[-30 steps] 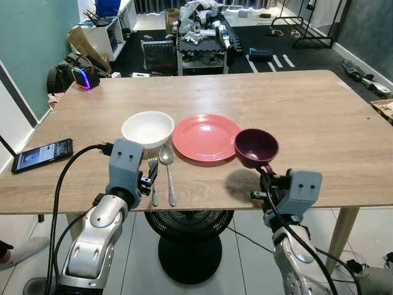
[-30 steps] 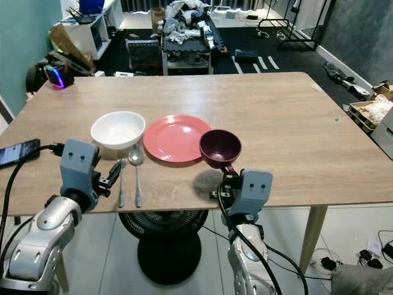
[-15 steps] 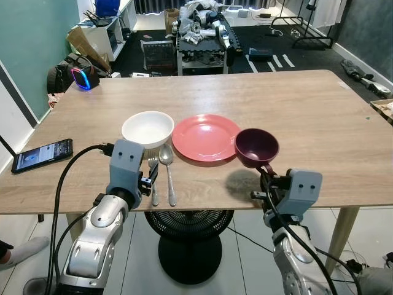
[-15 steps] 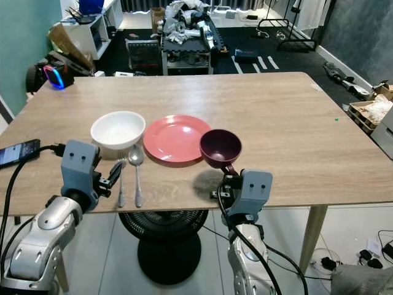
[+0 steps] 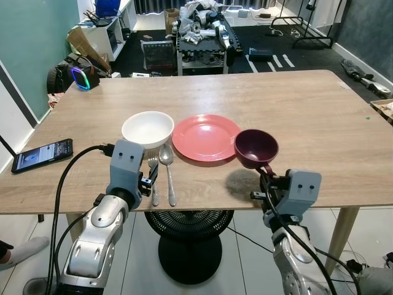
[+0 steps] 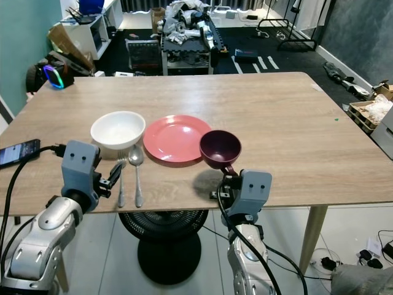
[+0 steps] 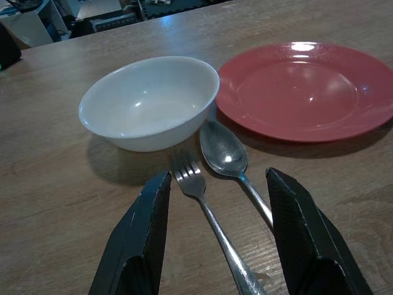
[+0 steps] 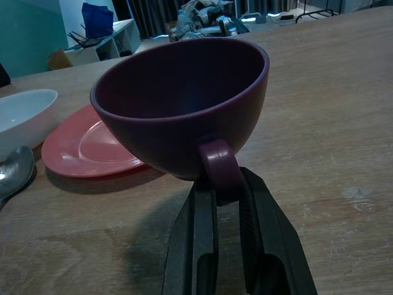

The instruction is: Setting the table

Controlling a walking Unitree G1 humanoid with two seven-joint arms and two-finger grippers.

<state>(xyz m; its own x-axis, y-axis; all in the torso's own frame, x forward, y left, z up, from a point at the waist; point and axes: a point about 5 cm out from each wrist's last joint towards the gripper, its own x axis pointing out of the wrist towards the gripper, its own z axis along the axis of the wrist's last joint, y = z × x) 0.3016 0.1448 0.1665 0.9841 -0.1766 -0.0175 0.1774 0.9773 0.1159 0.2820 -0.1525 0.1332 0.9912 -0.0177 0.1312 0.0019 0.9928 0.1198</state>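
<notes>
purple cup [image 8: 184, 104] hangs above the table [image 5: 319, 117], my right gripper [image 8: 226, 192] pinching its handle beside the red plate [image 5: 206, 136]; my left gripper [image 7: 216, 209] gapes wide over the fork [image 7: 199, 203].

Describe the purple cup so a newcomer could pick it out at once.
On the wooden table, find the red plate near the front edge. The purple cup is just right of it, held off the table by its handle in the right gripper, unlike the white bowl.

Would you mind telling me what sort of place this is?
Probably a lived-in home or studio room: a wooden dining table set with a red plate, clutter on shelving behind, and a fan beneath.
</notes>
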